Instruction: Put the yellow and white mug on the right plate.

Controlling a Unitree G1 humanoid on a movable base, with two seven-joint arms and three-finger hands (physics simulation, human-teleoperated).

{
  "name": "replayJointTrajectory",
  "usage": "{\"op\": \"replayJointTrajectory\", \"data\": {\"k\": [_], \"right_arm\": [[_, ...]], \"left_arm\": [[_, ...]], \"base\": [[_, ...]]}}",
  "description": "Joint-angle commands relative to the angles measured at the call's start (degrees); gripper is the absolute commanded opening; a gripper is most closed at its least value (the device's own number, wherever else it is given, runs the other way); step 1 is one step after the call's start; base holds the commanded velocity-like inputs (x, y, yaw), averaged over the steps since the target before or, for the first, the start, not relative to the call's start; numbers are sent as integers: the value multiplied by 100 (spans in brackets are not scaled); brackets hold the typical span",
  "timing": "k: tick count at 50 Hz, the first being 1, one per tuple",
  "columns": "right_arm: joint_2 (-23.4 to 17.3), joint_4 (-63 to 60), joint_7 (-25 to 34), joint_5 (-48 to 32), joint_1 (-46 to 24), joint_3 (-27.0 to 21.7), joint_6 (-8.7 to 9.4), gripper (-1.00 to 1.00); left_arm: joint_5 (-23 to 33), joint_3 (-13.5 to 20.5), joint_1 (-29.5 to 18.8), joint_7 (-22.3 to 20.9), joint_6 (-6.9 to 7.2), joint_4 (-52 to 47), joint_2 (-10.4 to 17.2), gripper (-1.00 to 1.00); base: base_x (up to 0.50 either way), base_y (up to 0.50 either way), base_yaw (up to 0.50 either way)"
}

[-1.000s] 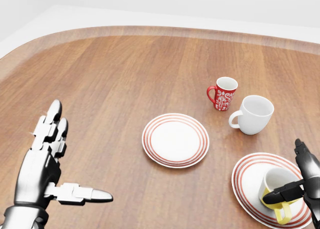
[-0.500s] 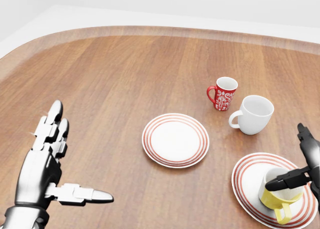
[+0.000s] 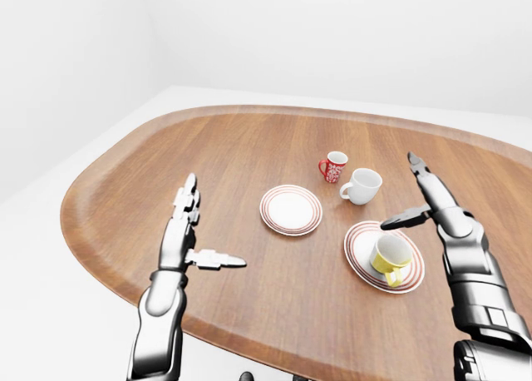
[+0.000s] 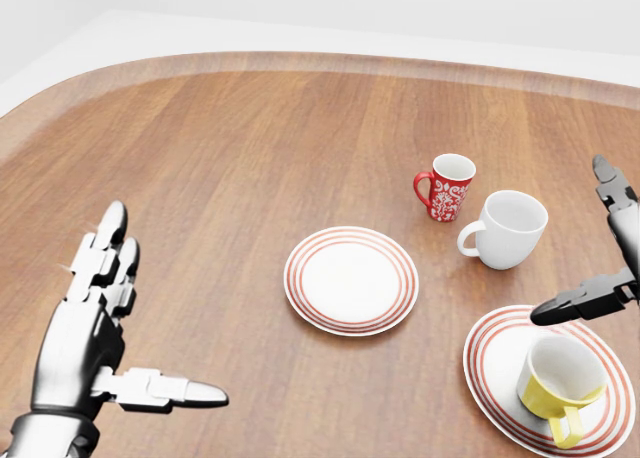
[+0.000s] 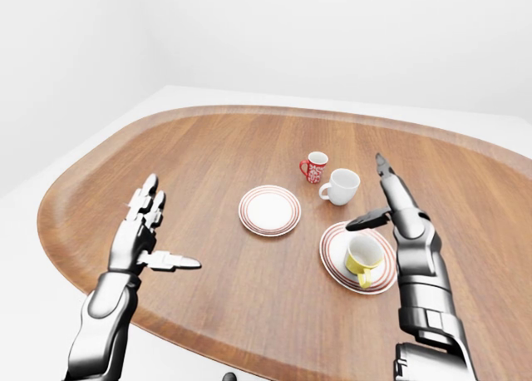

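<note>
The yellow and white mug (image 4: 559, 381) stands upright on the right plate (image 4: 493, 363), a white plate with red rings, at the lower right of the head view. Its handle points toward the bottom edge. My right hand (image 4: 603, 246) hovers open above and behind the mug, apart from it, thumb stretched left. My left hand (image 4: 115, 333) is open at the lower left, fingers up and thumb pointing right, holding nothing.
A second red-ringed plate (image 4: 351, 280) lies mid-table. A red patterned mug (image 4: 447, 186) and a plain white mug (image 4: 507, 228) stand above the right plate. The oval wooden table (image 3: 249, 140) has a raised rim.
My right hand has let go of the yellow and white mug and risen up and away from it. The mug now stands alone on the right plate. The left hand stayed put.
</note>
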Motion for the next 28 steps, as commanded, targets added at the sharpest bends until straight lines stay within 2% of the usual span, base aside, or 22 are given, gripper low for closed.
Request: {"op": "replayJointTrajectory", "data": {"k": [1, 17, 28], "right_arm": [[177, -1639, 500, -123, 301, -236, 0, 100], [362, -4715, 1645, -251, 417, -490, 0, 100], [308, -6050, 2221, -335, 245, -517, 0, 100]], "left_arm": [[-19, 11, 15, -17, 0, -116, 1, 100], [-201, 75, 236, -179, 0, -1593, -50, 100], [-349, 169, 285, -263, 0, -2328, -76, 100]], "base": [[0, 0, 0], [0, 0, 0], [0, 0, 0]]}}
